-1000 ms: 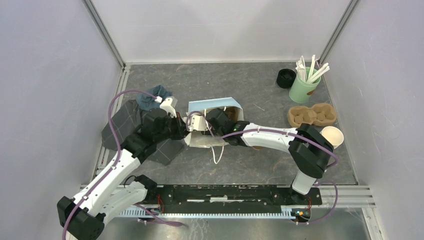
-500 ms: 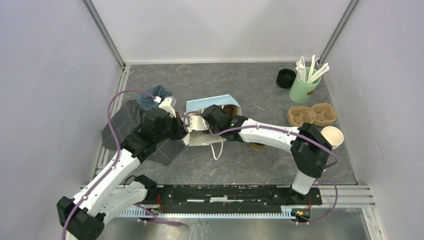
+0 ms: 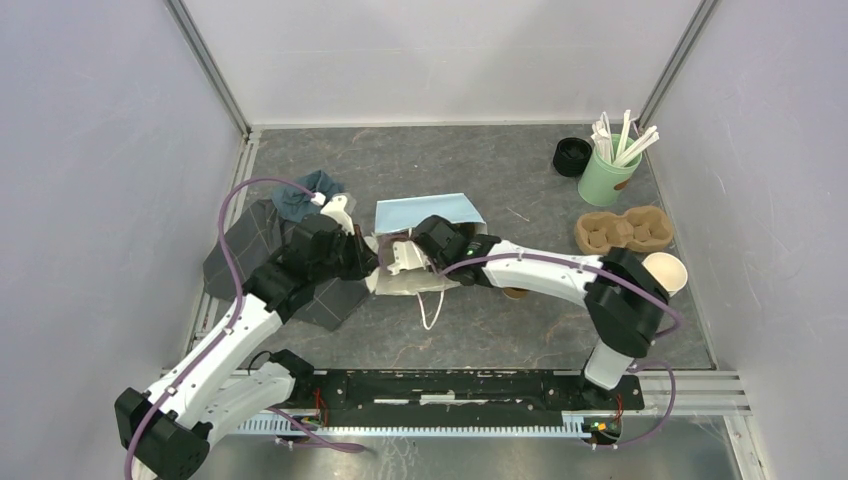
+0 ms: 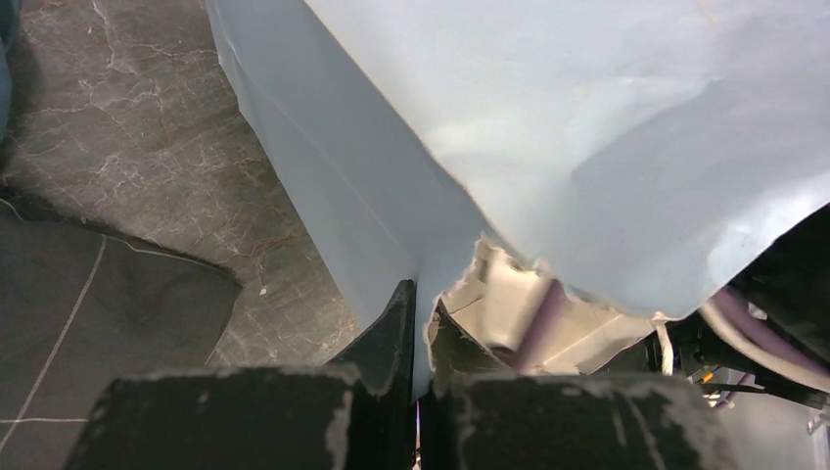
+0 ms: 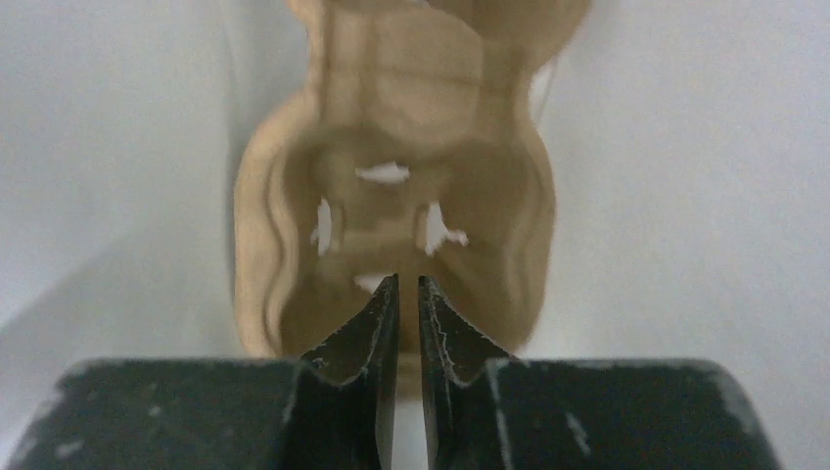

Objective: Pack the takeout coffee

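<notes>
A light blue paper bag (image 3: 425, 212) lies on its side mid-table, mouth toward the arms. My left gripper (image 3: 375, 255) is shut on the torn edge of the bag (image 4: 587, 117), seen pinched between its fingers (image 4: 396, 323). My right gripper (image 3: 418, 250) reaches into the bag's white inside. In the right wrist view its jaws (image 5: 408, 282) are almost together with only a slit between and nothing gripped, hovering over a brown pulp cup carrier (image 5: 391, 196) lying in the bag. A small brown cup (image 3: 515, 293), apparently the takeout coffee, peeks from under the right forearm.
At the right stand a green cup of wooden stirrers (image 3: 610, 170), black lids (image 3: 572, 155), a second pulp carrier (image 3: 622, 230) and a white paper cup (image 3: 665, 272). A dark grey cloth (image 3: 250, 250) and a blue cloth (image 3: 300, 195) lie under the left arm.
My right jaws have closed from about half open to nearly together. The brown shape seen at the bag's mouth is now hidden. The left grip is unchanged.
</notes>
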{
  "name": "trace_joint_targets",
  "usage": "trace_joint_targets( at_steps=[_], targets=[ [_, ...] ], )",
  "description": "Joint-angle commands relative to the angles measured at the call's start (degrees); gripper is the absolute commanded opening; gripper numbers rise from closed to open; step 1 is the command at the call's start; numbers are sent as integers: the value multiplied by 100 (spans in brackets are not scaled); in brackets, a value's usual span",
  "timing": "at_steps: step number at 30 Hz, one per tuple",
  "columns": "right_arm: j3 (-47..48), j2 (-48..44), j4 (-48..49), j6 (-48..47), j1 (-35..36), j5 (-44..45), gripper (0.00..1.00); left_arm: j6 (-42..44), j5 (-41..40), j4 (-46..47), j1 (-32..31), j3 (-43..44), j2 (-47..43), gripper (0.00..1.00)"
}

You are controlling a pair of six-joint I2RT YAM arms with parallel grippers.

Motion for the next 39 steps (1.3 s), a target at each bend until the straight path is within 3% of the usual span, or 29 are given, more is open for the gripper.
trace_joint_targets(
  at_steps=[1,4,7,11,17,29,39],
  targets=[
    [168,855,790,-274,-192,-9,17,299,49,-14,-28,283,53,2],
    [1107,1523,667,9,-202,-329,17,271,-13,-41,-28,332,110,2],
    [1365,1554,908,253,-208,-495,21,263,-28,-112,-28,371,121,2],
    [947,957,1227,592,-250,-811,22,277,-106,-215,-21,409,52,2],
    [-245,-10,2112,999,-471,-1609,31,314,-230,-245,-25,413,-8,2],
    [69,335,1909,1077,-541,-2431,51,352,-47,-206,-20,499,130,2],
    [367,714,1831,1580,-542,-2471,61,210,142,-72,-20,456,142,2]
  ],
)
